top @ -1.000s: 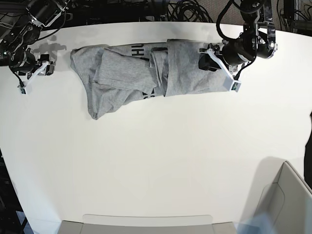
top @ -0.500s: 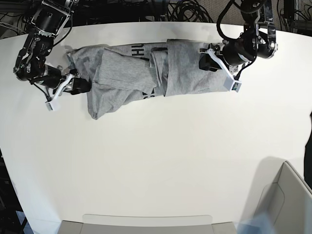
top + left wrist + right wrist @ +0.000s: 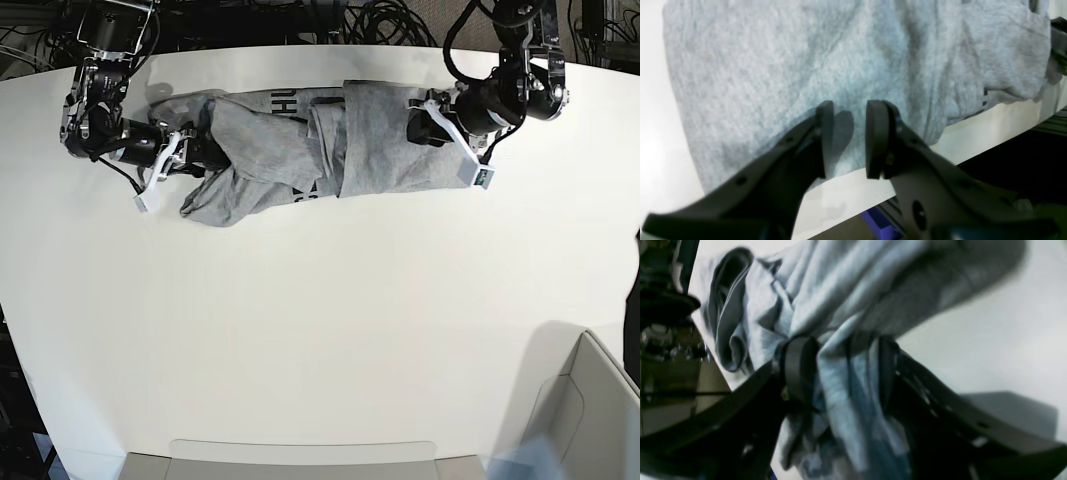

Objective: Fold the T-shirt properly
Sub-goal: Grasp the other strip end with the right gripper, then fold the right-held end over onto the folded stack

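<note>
The heather-grey T-shirt [image 3: 390, 150] lies crumpled along the far side of the white table [image 3: 320, 320], with black lettering [image 3: 280, 100] showing near its middle. My right gripper [image 3: 195, 150] is pushed into the shirt's left end. In the right wrist view its jaws [image 3: 843, 343] stand wide, a bunched fold of the T-shirt [image 3: 840, 280] running between them. My left gripper [image 3: 420, 125] rests over the shirt's right part. In the left wrist view it [image 3: 848, 106] is open by a narrow gap above flat grey cloth [image 3: 806, 60], with nothing between its pads.
A cardboard box [image 3: 590, 400] stands at the near right corner. A pale tray [image 3: 300, 455] sits at the near edge. Dark cables [image 3: 380, 20] run behind the table's far edge, close to the shirt.
My right arm has swept in from the table's left edge to the shirt's left end, and that end has bunched up and shifted right. The left arm has stayed still.
</note>
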You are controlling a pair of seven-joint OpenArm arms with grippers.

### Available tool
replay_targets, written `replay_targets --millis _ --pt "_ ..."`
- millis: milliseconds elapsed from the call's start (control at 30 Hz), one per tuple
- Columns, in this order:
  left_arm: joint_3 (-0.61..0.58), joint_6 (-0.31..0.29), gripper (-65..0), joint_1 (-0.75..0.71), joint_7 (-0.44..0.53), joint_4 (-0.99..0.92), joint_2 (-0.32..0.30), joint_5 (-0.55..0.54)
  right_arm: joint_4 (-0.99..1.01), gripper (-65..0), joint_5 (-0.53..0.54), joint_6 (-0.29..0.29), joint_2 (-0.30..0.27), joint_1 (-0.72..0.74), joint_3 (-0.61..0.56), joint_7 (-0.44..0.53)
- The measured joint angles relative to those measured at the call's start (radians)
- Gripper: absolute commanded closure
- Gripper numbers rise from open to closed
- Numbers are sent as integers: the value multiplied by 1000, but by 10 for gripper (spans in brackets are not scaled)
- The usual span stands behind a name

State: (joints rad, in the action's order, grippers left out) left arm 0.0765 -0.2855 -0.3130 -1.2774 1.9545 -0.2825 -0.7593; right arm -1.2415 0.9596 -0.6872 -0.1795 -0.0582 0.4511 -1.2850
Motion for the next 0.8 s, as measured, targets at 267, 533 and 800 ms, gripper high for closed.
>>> replay_targets --millis 267,533,800 --pt "0 0 -161 0 0 0 0 0 0 -292 25 0 6 -17 -3 6" --pt "-45 -3 -161 1 3 -58 -2 3 0 -292 49 0 -19 -49 58 0" --pt "-137 -2 -161 3 55 -79 -2 47 -206 -292 28 0 -17 -154 51 -59"
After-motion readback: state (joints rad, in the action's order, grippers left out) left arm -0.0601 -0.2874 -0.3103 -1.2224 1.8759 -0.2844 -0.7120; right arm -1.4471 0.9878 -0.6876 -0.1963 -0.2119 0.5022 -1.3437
